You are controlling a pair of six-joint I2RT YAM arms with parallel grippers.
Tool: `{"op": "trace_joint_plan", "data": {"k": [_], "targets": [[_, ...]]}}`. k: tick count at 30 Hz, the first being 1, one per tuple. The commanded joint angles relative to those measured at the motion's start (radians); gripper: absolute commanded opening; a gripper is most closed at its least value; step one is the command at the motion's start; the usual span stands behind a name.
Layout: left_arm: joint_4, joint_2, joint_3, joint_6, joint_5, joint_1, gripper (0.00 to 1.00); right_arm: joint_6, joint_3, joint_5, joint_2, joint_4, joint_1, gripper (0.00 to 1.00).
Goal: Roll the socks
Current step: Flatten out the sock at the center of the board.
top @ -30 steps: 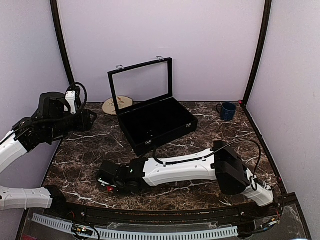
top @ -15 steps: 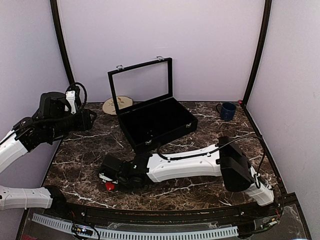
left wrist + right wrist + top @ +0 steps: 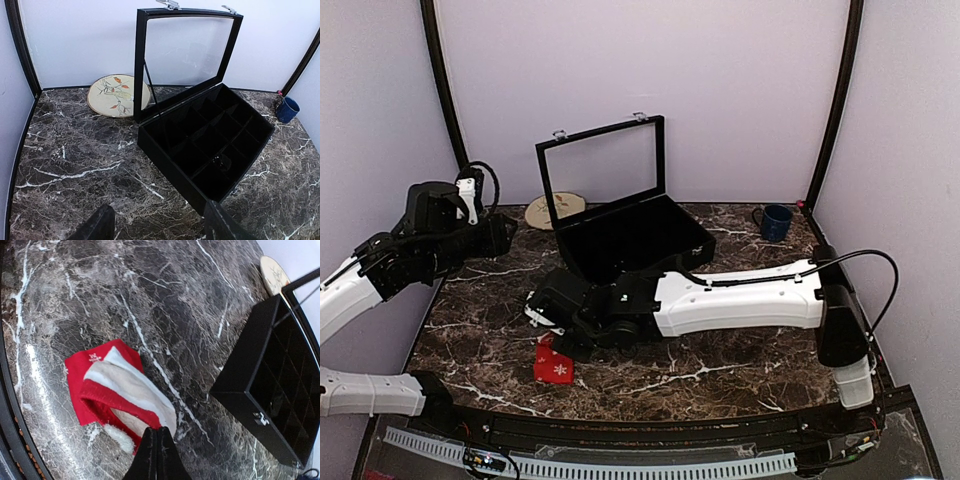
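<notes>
Socks lie on the marble table, lower left of centre in the top view, near the front edge: a red bundle folded over itself, with the cream cuff band showing across the middle in the right wrist view. Right arm reaches across the frame from the lower right, and the right gripper sits just above the socks. Its fingers are pressed together with no gap. In the wrist view the tips overlap the socks' near edge, but I can't tell if any fabric is pinched. Left gripper is up off the table at the left edge of the top view, well apart from the socks. Its fingers are spread wide, nothing between them, and it points toward the case. The case is black, lid propped upright, with a divider grid inside. It sits centre frame, just behind the right arm's wrist. Plate with a leaf print is at the back, left of the case and partly behind the lid. Blue mug is in the upper right, near the back wall.
</notes>
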Motion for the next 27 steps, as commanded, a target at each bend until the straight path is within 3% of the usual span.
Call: {"op": "trace_joint_plan", "data": {"k": [1,13,27], "targets": [[0.055,0.019,-0.028,0.007,0.012,0.002,0.64,0.099,-0.052,0.013,-0.078,-0.009,-0.022,0.0],[0.139,0.119,-0.042,0.028,0.098,0.003,0.64,0.271,-0.193,0.05,-0.234,-0.054,-0.069,0.0],[0.217,0.264,-0.003,0.031,0.219,0.003,0.64,0.386,-0.366,0.217,-0.494,-0.16,-0.24,0.0]]}}
